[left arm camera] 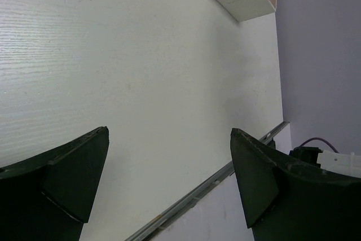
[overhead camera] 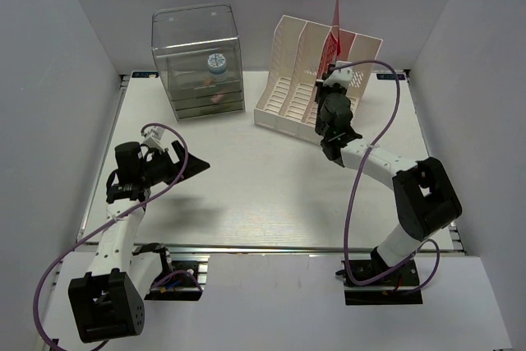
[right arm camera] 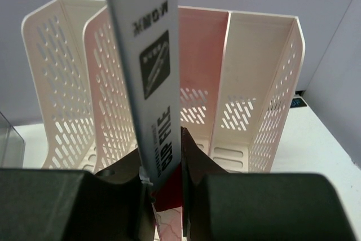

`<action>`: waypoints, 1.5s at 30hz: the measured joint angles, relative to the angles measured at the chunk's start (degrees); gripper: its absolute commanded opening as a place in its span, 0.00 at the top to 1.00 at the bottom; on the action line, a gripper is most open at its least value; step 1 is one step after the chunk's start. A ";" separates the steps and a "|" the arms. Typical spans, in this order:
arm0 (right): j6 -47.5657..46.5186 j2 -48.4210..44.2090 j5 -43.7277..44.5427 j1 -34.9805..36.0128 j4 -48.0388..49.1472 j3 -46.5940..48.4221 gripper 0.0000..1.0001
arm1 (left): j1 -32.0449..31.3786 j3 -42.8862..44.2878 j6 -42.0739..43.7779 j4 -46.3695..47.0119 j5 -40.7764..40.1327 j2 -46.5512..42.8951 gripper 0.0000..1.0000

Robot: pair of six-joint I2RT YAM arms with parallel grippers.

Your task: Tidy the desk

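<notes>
1. At the near edge, the desk [overhead camera: 271, 203] begins at a silver rail. Its flat white top lies under both arms and runs to the far wall.
2. The left gripper [left arm camera: 169, 139] hangs over bare tabletop on the left side. Its fingers are spread wide apart with nothing between them.
3. Farther back and right of centre, the right gripper [right arm camera: 163, 182] reaches toward the far edge. Its fingers are clamped on the lower part of a red clip file [right arm camera: 149, 71], pressing either side of its white spine.
4. The file stands nearly upright, and its top rises above the white file rack [overhead camera: 288, 80] just behind the gripper. Whether its lower edge sits in a slot cannot be told.
5. Left of the rack, and apart from it, a clear drawer box [overhead camera: 197, 47] stands at the far edge. It holds a small blue-capped item [overhead camera: 216, 62].
</notes>
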 measured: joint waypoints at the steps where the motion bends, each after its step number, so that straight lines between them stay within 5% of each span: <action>1: 0.39 0.04 0.04 0.00 -0.07 -0.42 0.95 | 0.00 0.00 0.02 0.00 0.00 0.00 0.03; 3: 0.98 0.04 0.09 -0.02 -0.22 -0.94 0.87 | 0.00 0.00 0.04 0.00 0.02 0.00 0.02; 7: 2.16 -0.02 -0.85 0.00 -0.28 -2.67 0.48 | 0.00 0.00 0.07 -0.02 0.02 0.00 0.03; 12: 3.02 -1.42 -4.11 0.11 -2.93 -4.24 0.23 | 0.00 0.00 0.07 -0.02 0.02 -0.02 0.03; 16: 3.04 -5.11 -6.86 0.11 -7.06 -4.24 0.21 | 0.00 0.22 0.11 -0.35 0.04 -0.02 0.02; 20: 2.69 -12.07 -10.64 0.09 -13.55 -4.35 0.27 | 0.00 1.03 0.17 -1.14 0.07 -0.02 0.03; 22: 1.55 -17.66 -16.74 -0.22 -18.99 -4.57 0.41 | 0.00 1.49 0.22 -1.25 0.07 -0.04 0.03; 23: 0.35 -20.33 -22.05 -0.59 -22.29 -4.44 0.53 | 0.00 1.60 0.31 -1.18 0.09 -0.09 0.03; 25: -2.75 -25.75 -34.18 -1.25 -31.15 -3.63 0.97 | -0.04 1.62 0.37 -1.03 0.13 -0.17 0.03; 29: -6.88 -31.23 -55.34 -1.40 -48.37 -2.05 1.00 | -0.39 1.62 1.16 -0.63 0.11 -0.66 0.03; 30: -7.69 -31.78 -58.99 -1.40 -52.09 -2.32 0.73 | -0.42 1.62 1.40 -0.42 0.00 -0.98 0.03; 32: -8.61 -32.70 -63.19 -1.79 -57.31 -4.13 0.44 | -0.46 1.53 1.77 0.57 -0.22 -1.90 0.03; 33: -9.03 -33.33 -64.35 -2.12 -59.25 -5.77 0.12 | -0.48 1.38 2.16 1.25 -0.46 -2.49 0.03; 45: -2.58 -50.14 -56.74 -7.02 -57.77 -27.85 0.11 | -0.48 -3.58 5.49 4.98 -5.01 -6.60 0.02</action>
